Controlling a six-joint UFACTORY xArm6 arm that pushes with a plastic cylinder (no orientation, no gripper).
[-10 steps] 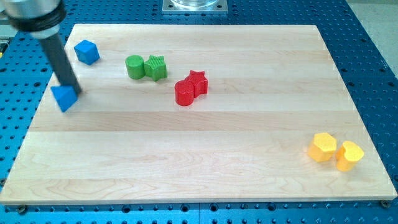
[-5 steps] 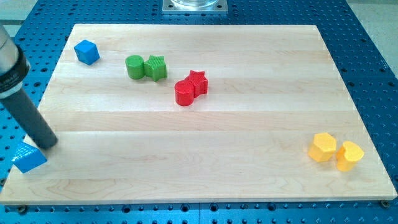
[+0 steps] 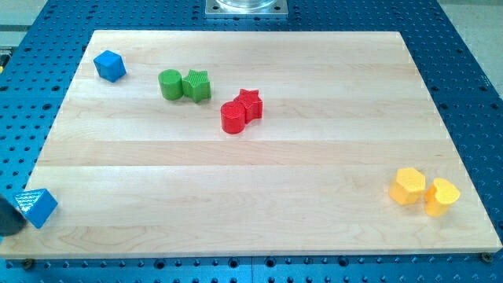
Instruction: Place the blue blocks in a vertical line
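A blue cube [image 3: 109, 65] sits near the top left corner of the wooden board [image 3: 251, 157]. A blue triangular block [image 3: 36, 207] lies at the board's bottom left edge, partly hanging over it. Only a small dark part of my rod shows at the view's left edge, and my tip [image 3: 8, 229] is just left of the blue triangular block, touching or nearly touching it. The two blue blocks are far apart, the triangular one well below and left of the cube.
A green cylinder [image 3: 169, 84] and a green star-like block [image 3: 197, 85] touch at the upper middle. A red cylinder [image 3: 233, 118] and a red star [image 3: 249, 103] touch near the centre. Two yellow blocks [image 3: 409, 186] [image 3: 442, 196] sit at the bottom right.
My rod swept down and to the left, pushing the blue triangular block from the upper left to the board's bottom left edge. The rod has nearly left the view.
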